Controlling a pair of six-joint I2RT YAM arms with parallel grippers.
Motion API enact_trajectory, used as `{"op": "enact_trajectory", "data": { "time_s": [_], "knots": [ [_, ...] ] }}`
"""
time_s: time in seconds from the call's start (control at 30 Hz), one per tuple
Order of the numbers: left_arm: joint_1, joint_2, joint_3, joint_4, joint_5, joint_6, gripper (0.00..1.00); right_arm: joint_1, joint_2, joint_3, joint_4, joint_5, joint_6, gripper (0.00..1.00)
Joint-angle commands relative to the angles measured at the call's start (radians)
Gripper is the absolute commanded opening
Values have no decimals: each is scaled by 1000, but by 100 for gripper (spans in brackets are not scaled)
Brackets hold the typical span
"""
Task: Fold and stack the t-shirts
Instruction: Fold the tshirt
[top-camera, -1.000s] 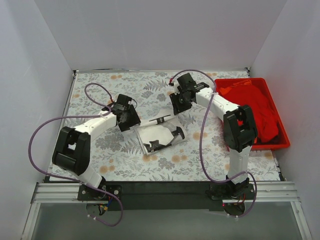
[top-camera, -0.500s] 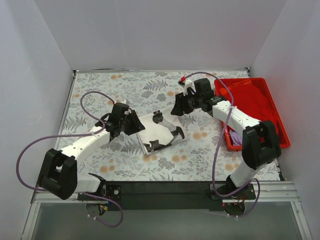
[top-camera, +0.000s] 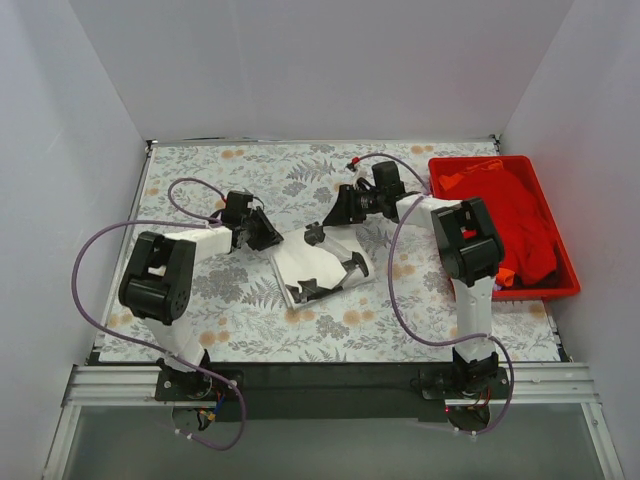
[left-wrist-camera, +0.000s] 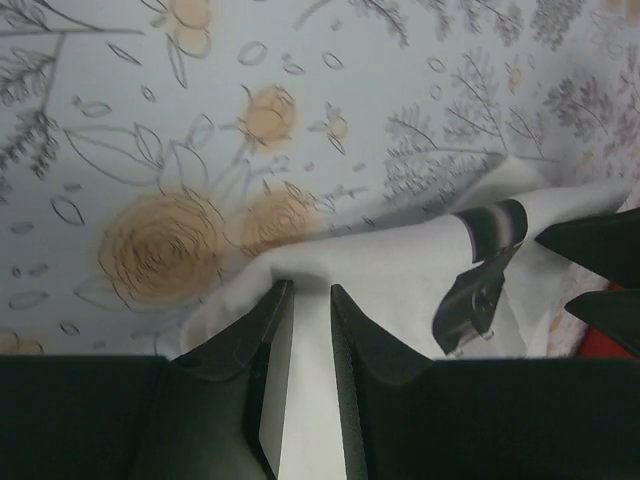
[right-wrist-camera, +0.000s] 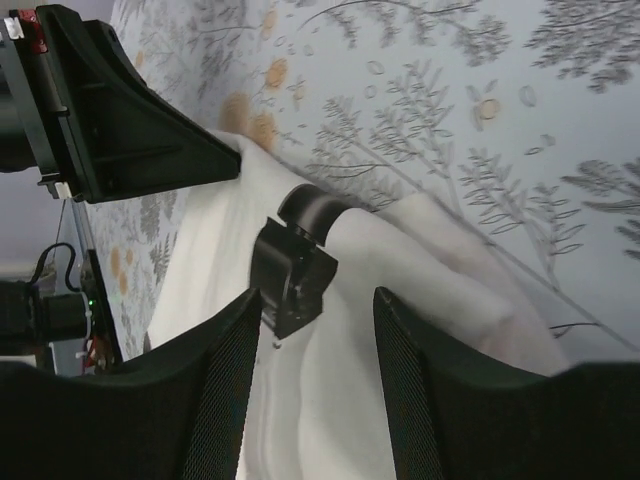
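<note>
Cotton, white: white shirt (top-camera: 318, 262), item 1. Loc: mid-table on tablecloth (top-camera: 200, 170), lying as a compact, skewed rectangle, black print (right-wrist-camera: 295, 265) up. Item 2: red shirt (top-camera: 515, 215), heaped in tray (top-camera: 540, 292) at far right, well apart from item 1.

Handling (est.): both light, limp, no stiffness. Layers will likely sag, slide over each other and drag on the tablecloth. Not fragile. You'd do best to take hold at an edge or corner, pinching through all layers, one claw per corner, and lift evenly so the fold doesn't spill.

L claw (left-wrist-camera: 310, 290): jaws drawn nearly together at the white shirt's left edge, white fabric filling the slit. Reads as a pinch on the shirt. R claw (right-wrist-camera: 320, 300): fingers spread wide, low over the shirt's far edge, holding nothing.

View notes:
- Top view gives you the layout (both shirts, tray, both claws at item 1) but not the jaw gaps.
- L wrist alone shows the pinch and the raised ridge of fabric at the tips.
- R wrist alone shows the spread fingers, the black print between them, and the L claw opposite across the shirt. No red shirt in that view.
</note>
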Motion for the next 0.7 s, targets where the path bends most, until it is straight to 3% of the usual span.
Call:
{"op": "enact_trajectory", "data": {
  "time_s": [0.0, 0.17, 0.23, 0.27, 0.43, 0.67],
  "knots": [
    [40, 95, 64, 36, 20, 2, 20, -37, 79, 73, 103, -16, 88, 55],
    [79, 202, 167, 2, 12, 35, 22, -90, 115, 88, 134, 18, 139, 55],
    [83, 223, 246, -60, 27, 74, 25, -100, 92, 82, 139, -7, 156, 54],
    [82, 213, 260, -74, 41, 83, 33, -100, 72, 70, 140, -12, 156, 54],
    [36, -8, 213, -110, 32, 105, 57, -95, -146, -108, 204, -27, 186, 54],
    [-117, -314, -60, -116, 10, 8, 56, -40, -382, -531, 506, -111, 372, 54]
  ]
}}
